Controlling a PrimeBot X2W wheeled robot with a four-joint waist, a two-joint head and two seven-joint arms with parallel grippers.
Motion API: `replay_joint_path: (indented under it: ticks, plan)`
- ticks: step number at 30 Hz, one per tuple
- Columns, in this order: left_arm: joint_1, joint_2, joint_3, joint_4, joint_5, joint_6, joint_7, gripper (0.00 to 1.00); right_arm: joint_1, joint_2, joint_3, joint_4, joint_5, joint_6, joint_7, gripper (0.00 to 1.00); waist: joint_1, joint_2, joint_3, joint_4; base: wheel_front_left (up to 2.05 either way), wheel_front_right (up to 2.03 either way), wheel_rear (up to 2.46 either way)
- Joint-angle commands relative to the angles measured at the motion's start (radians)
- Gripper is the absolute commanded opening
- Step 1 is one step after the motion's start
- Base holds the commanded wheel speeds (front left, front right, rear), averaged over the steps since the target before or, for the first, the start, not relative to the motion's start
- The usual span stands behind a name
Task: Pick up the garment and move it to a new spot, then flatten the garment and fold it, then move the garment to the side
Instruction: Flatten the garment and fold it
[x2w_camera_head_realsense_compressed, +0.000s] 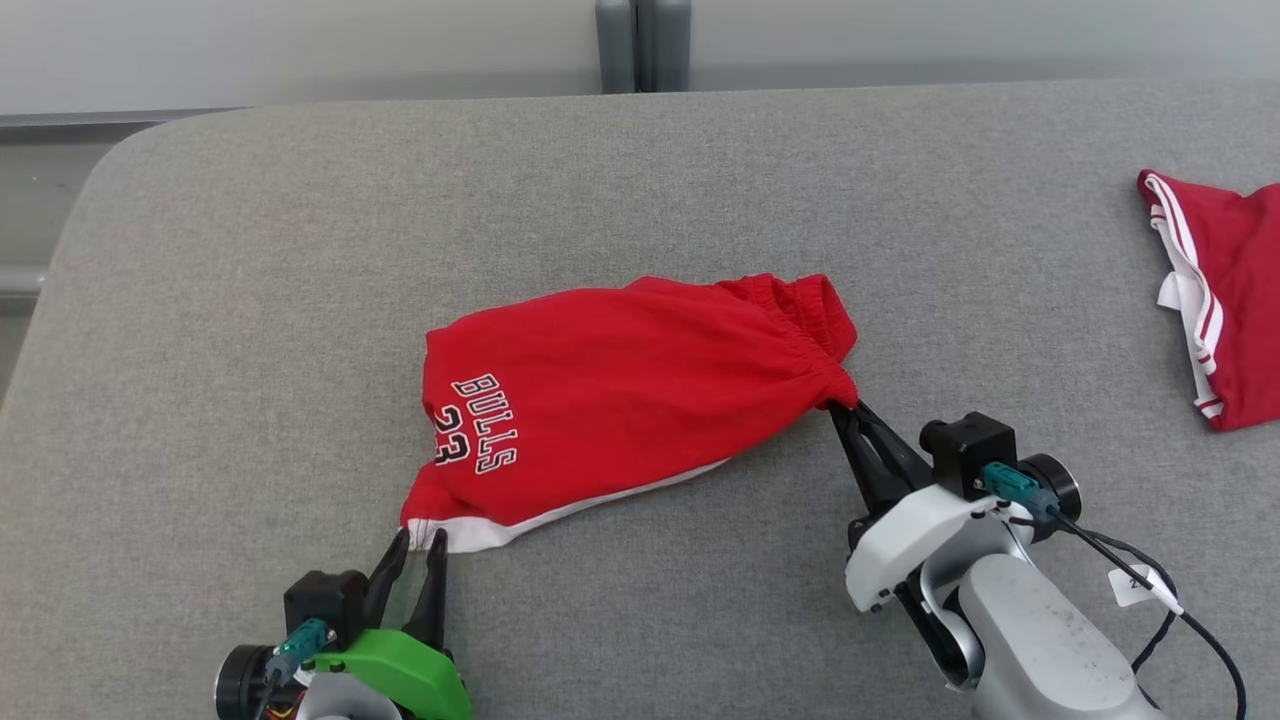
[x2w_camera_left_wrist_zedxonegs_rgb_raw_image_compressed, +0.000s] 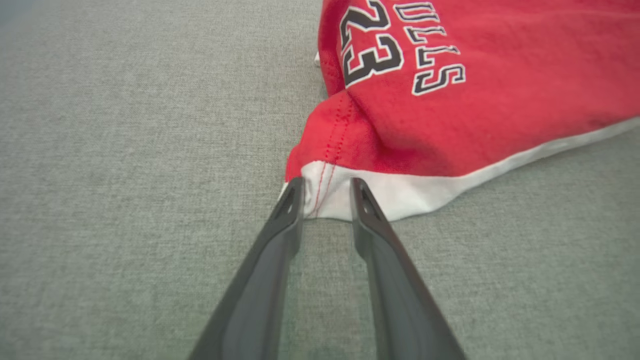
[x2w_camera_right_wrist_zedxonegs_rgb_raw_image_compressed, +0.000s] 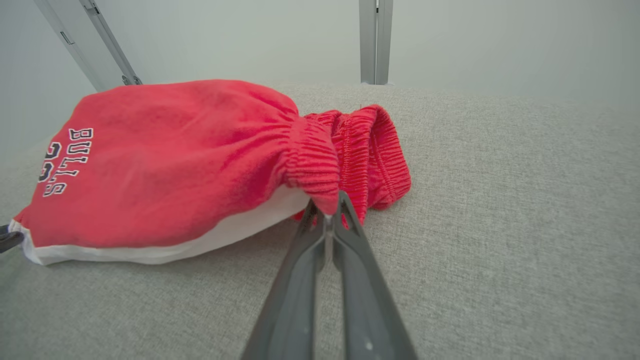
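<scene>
Shorts (x2w_camera_head_realsense_compressed: 620, 390): stretching lengthwise from hand to hand.
Left hand (x2w_camera_head_realsense_compressed: 420, 542): straddling white hem corner (x2w_camera_left_wrist_zedxonegs_rgb_raw_image_compressed: 328, 199) just ahead, fingers (x2w_camera_left_wrist_zedxonegs_rgb_raw_image_compressed: 280, 235) narrowly apart.
Right hand (x2w_camera_head_realsense_compressed: 842, 408): pinching waistband (x2w_camera_right_wrist_zedxonegs_rgb_raw_image_compressed: 320, 165).

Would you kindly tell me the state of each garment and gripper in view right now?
red shorts: unfolded, rumpled, waistband end lifted.
left gripper: open, fingers astride the shorts' hem corner.
right gripper: shut on the shorts' waistband.
other red garment: lying folded at the right, untouched.
</scene>
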Motion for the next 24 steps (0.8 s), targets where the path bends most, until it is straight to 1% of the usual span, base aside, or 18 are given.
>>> replay_joint_path:
  ticks: [1, 3, 5, 12, 14, 15, 16, 17, 20, 24]
  plan:
    - [-0.012, 0.001, -0.004, 0.006, -0.013, -0.002, -0.003, 0.45, 0.014, -0.002, 0.001, 0.001, 0.007, 0.0, -0.003, 0.0, 0.0, 0.0, -0.003, -0.002, 0.0, 0.0, 0.0]
    - [-0.012, 0.0, -0.009, 0.015, -0.015, -0.005, -0.004, 0.42, 0.015, -0.001, 0.003, 0.002, 0.007, 0.0, -0.003, 0.0, 0.0, 0.0, -0.006, -0.005, 0.0, 0.0, 0.0]
    - [-0.013, -0.001, -0.012, 0.025, -0.016, -0.006, -0.004, 0.42, 0.016, 0.0, 0.005, 0.002, 0.008, 0.0, -0.003, 0.0, 0.0, 0.0, -0.01, -0.007, 0.0, 0.0, 0.0]
    - [-0.03, -0.002, -0.02, 0.089, -0.024, -0.008, -0.006, 0.35, 0.023, 0.0, 0.007, 0.001, 0.01, 0.0, -0.003, 0.0, 0.0, 0.0, -0.019, -0.011, 0.0, 0.0, 0.0]
    - [-0.038, 0.0, -0.022, 0.108, -0.026, -0.009, -0.008, 0.31, 0.024, 0.002, 0.008, 0.0, 0.01, 0.0, -0.003, 0.0, 0.0, 0.0, -0.02, -0.011, 0.0, 0.0, 0.0]
    - [-0.041, 0.0, -0.023, 0.115, -0.026, -0.009, -0.008, 0.24, 0.024, 0.002, 0.008, 0.0, 0.011, 0.0, -0.003, 0.0, 0.0, 0.0, -0.02, -0.012, 0.0, 0.0, 0.0]
    - [-0.046, 0.0, -0.023, 0.119, -0.025, -0.01, -0.009, 0.02, 0.024, 0.002, 0.008, -0.001, 0.011, 0.0, -0.003, 0.0, 0.0, 0.0, -0.02, -0.013, 0.0, 0.0, 0.0]
    - [-0.05, 0.0, -0.023, 0.12, -0.025, -0.009, -0.01, 0.0, 0.024, 0.002, 0.008, -0.002, 0.011, 0.0, -0.003, 0.0, 0.0, 0.0, -0.019, -0.013, 0.0, 0.0, 0.0]
    - [-0.057, 0.006, -0.015, 0.095, -0.025, -0.011, -0.013, 0.0, 0.025, 0.001, 0.004, -0.01, 0.01, 0.0, -0.003, 0.0, 0.0, 0.0, -0.02, -0.015, 0.0, 0.0, 0.0]
    - [-0.033, 0.015, 0.008, -0.009, -0.013, -0.012, -0.011, 0.0, 0.032, -0.003, -0.016, -0.048, 0.018, 0.0, -0.003, 0.0, 0.0, 0.0, -0.024, -0.015, 0.0, 0.0, 0.0]
